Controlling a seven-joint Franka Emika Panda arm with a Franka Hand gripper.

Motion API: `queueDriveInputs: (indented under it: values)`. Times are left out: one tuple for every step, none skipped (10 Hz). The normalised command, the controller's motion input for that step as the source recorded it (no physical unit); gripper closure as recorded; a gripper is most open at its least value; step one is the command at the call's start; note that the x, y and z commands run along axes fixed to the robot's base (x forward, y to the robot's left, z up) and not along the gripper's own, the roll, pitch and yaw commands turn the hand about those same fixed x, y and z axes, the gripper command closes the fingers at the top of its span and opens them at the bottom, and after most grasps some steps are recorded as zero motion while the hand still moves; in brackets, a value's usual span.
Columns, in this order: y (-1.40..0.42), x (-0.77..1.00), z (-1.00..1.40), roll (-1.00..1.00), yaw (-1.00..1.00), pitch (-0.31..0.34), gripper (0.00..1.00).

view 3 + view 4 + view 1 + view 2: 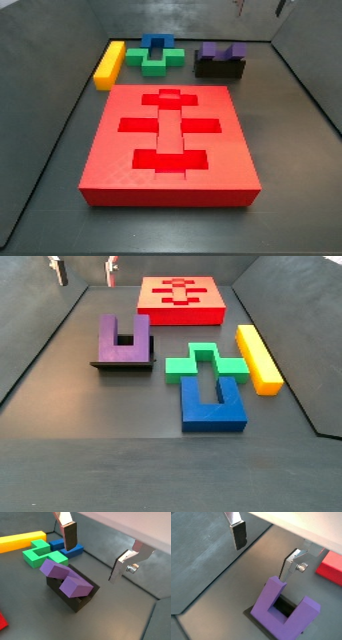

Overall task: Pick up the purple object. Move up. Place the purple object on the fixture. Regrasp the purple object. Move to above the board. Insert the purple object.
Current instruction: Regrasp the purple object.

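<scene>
So the small matte purple U-shaped block is sitting in the dark black blocky fixture, prongs pointing up, base down in the channel. Both side views show it leaning at a slant. The big flat red board with its recessed cross cutouts lies flat on the bench, well apart from it. The end effector hangs above the block, fingers spread wide, holding nothing.
</scene>
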Motion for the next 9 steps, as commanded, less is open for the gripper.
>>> queueDriveInputs:
  values:
    - [-0.37, 0.27, -0.09, 1.0, 0.06, 0.074, 0.0]
    - [-0.39, 0.27, -0.09, 1.0, 0.04, 0.023, 0.0]
    - [-0.33, 0.3, -0.04, 1.0, 0.08, 0.0, 0.0]
    - [0.0, 0.56, 0.0, 1.0, 0.33, 0.02, 0.0]
    - [0.05, 0.35, -0.32, 0.63, 0.62, 0.111, 0.0]
    - [0.03, 0.16, -0.44, 0.41, 0.84, 0.109, 0.0]
    - [0.0, 0.15, -0.38, 0.39, 0.87, 0.069, 0.0]
    - [0.0, 0.19, -0.38, 0.56, 0.76, 0.069, 0.0]
    - [-0.17, 0.16, -0.39, 0.75, 0.45, 0.146, 0.0]
